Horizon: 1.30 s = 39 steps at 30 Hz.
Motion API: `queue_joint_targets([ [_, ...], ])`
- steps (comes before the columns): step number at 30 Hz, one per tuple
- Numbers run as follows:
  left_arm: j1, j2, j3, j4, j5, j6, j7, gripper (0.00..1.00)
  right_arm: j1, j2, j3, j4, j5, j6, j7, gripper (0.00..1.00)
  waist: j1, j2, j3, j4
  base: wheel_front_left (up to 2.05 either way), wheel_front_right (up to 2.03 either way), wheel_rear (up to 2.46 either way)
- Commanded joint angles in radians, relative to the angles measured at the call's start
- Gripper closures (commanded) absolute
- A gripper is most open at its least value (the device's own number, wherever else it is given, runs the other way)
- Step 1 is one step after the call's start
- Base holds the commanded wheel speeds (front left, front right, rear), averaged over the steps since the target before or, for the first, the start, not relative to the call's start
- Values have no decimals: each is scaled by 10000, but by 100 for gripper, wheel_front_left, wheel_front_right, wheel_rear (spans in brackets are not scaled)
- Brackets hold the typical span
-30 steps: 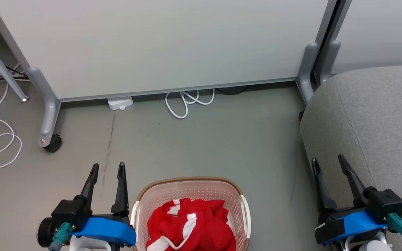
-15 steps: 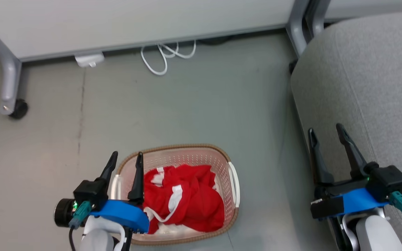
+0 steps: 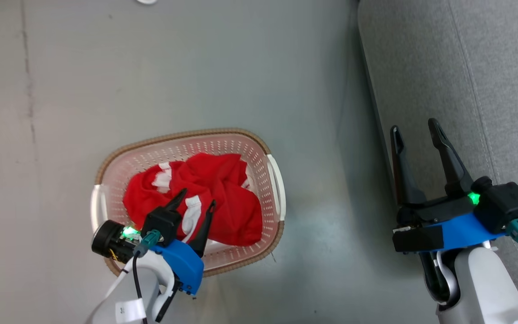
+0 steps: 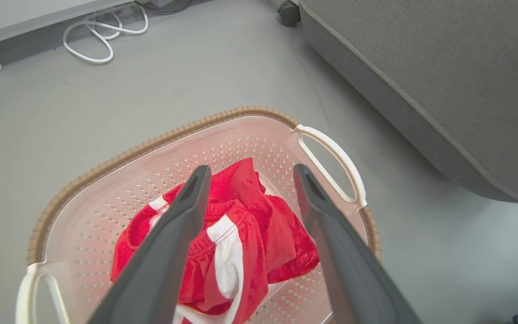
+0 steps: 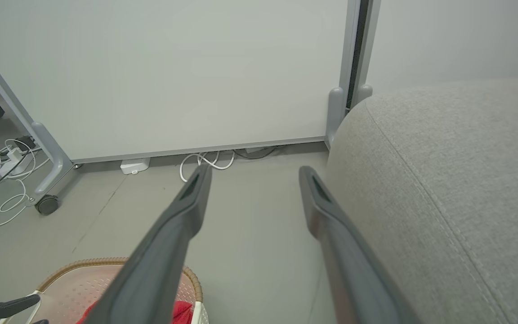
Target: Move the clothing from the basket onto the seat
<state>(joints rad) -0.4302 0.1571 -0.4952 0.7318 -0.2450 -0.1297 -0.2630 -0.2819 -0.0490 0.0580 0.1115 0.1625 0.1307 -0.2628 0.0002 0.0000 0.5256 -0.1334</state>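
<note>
Seat [image 3: 466, 67]: grey, at robot's right, no garment on visible part.
Basket [image 3: 187, 137]: on floor, apart from seat, toward robot's left.
Clothing [image 3: 227, 198]: red heap inside basket, long axis roughly along basket length.
Left pincer [image 3: 198, 197]: fingers spread, empty, above heap, tips aimed into it; nearer arm, so grasp likely lies straight ahead and down.
Right pincer [image 3: 414, 126]: spread, empty, by seat edge, well apart from basket.

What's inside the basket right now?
Red clothing with white trim, heaped in the basket; the left pincer hangs open above it. What lies beneath the heap, and how many garments there are, is covered.
</note>
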Motion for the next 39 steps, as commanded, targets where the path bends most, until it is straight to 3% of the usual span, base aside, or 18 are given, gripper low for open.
queue_joint_targets([
  [1, -400, 212, -323, 282, -148, -12, -28, 0, -215, -24, 42, -53, 79, 1, -30, 0, -2, 0, 657, -387, 0, 0, 0],
  [8, -1458, 756, -1984, 1561, -450, -13, 117, 0, -493, -23, 270, -183, 372, 1, -31, 0, -2, 0, 1372, -846, 0, 0, 0],
  [13, -2085, 1086, -2666, 2217, -752, -13, 205, 0, -640, -23, 432, -281, 561, 2, -30, 0, -2, 0, 1825, -1121, 0, 0, 0],
  [23, -3096, 1330, -3056, 3269, -1068, -14, 350, 0, -806, -23, 643, -315, 926, 1, -31, 0, -2, 0, 2467, -1444, 0, 0, 0],
  [34, -3461, 1235, -3406, 4137, -1789, -14, 1607, 0, -963, -23, 800, -287, 1152, 1, -30, 0, -2, 0, 2714, -1541, 0, 0, 0],
  [35, -3486, 1223, -3404, 4191, -1812, -14, 1623, 20, -977, -23, 797, -286, 1168, 1, -30, 0, -2, 0, 2718, -1538, 0, 0, 0],
  [36, -3505, 1204, -3415, 4238, -1852, -14, 1620, 62, -989, -23, 793, -284, 1174, 1, -30, 0, -2, 0, 2718, -1534, 0, 0, 0],
  [38, -3551, 1151, -3443, 4308, -1897, -14, 1614, 100, -1006, -23, 788, -279, 1175, 1, -30, 0, -2, 0, 2710, -1520, 0, 0, 0],
  [39, -3553, 1124, -3460, 4333, -1948, -14, 1647, 100, -1008, -23, 791, -278, 1173, 1, -30, 0, -2, 0, 2702, -1512, 0, 0, 0],
])
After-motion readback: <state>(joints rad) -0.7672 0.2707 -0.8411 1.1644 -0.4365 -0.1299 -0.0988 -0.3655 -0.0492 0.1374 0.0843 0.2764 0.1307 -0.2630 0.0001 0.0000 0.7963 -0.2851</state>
